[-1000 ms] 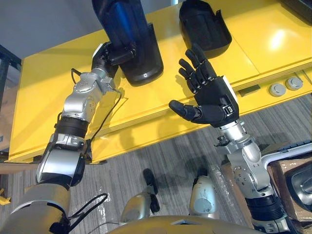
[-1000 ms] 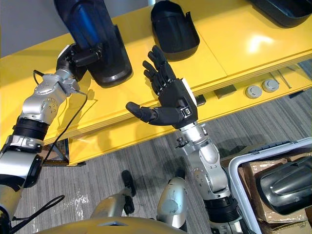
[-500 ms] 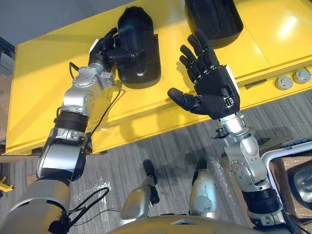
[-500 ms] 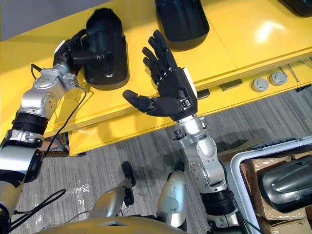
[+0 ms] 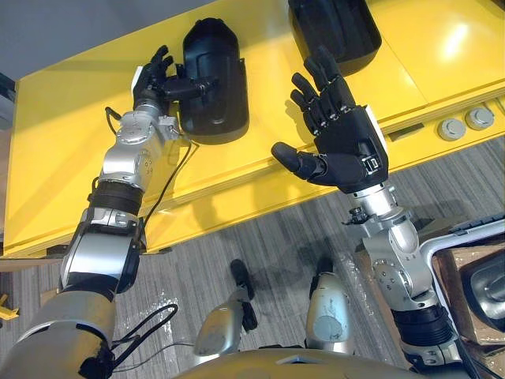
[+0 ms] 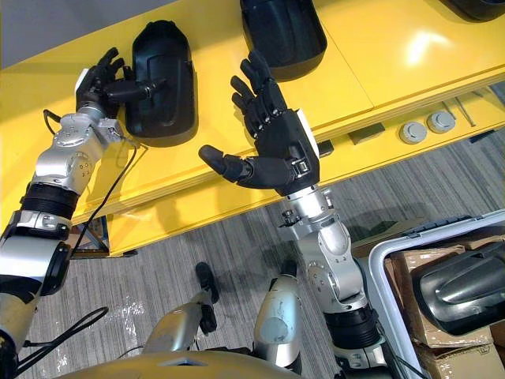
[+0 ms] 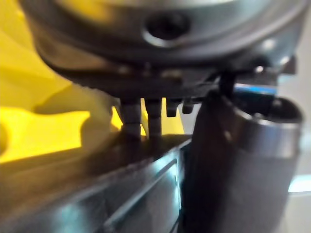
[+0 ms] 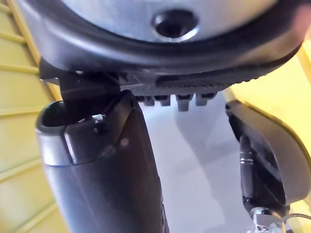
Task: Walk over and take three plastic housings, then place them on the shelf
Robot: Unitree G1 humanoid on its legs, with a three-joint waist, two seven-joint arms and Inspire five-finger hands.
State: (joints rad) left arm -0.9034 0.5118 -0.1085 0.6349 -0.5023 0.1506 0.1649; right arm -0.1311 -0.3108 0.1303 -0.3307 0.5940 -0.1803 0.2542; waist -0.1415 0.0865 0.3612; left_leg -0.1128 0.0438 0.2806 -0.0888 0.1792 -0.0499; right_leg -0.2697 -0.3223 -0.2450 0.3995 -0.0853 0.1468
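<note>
while the left hand (image 5: 150, 83) lies open against the housing (image 5: 215, 95), the right hand (image 5: 347, 146) hovers, fingers (image 5: 319, 88) spread, empty.

Workshop: yellow metal shelf (image 5: 71, 158), crate of boxed parts (image 6: 426, 284).

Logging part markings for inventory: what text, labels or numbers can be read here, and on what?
None can be read.
The left plastic housing and the right plastic housing on the yellow shelf show no print.
Any print on the cardboard box is too small to read.
</note>
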